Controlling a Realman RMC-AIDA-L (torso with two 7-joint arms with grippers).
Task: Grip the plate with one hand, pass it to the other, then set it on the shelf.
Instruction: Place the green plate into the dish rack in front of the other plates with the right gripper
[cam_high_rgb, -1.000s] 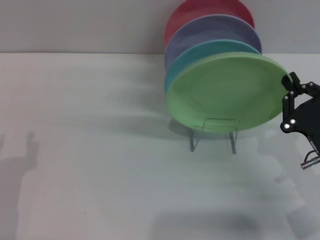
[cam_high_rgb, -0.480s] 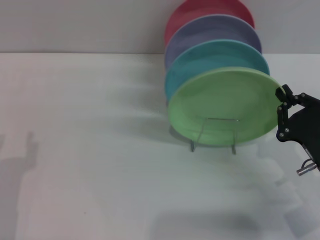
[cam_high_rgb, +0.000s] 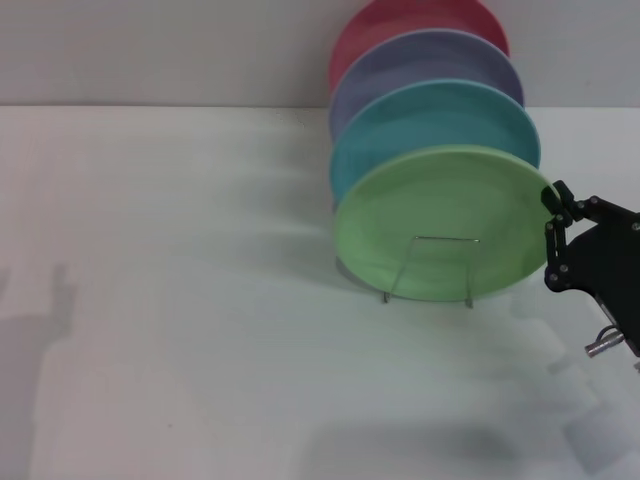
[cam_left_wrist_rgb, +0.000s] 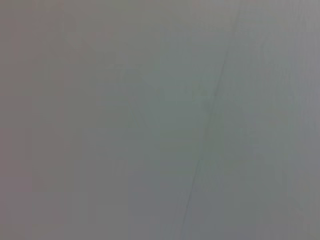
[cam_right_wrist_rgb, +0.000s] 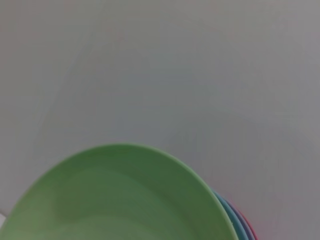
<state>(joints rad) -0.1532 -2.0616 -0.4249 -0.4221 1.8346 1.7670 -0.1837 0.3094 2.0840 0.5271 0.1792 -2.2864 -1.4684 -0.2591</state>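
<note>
Soft even light; faint shadows; wrist views blurred.

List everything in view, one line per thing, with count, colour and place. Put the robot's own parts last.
green plate: 1, light green, front of the row on the rack, standing tilted, its right edge in the right gripper
blue plate: 1, turquoise, directly behind the green plate
lavender plate: 1, lavender, behind the blue plate
red plate: 1, red, at the back of the row
rack: 1, chrome wire, on the table under the plates
table: 1, white, fills the scene
right gripper: 1, black, at the right edge of the head view, shut on the green plate's rim
left gripper: not in view
</note>
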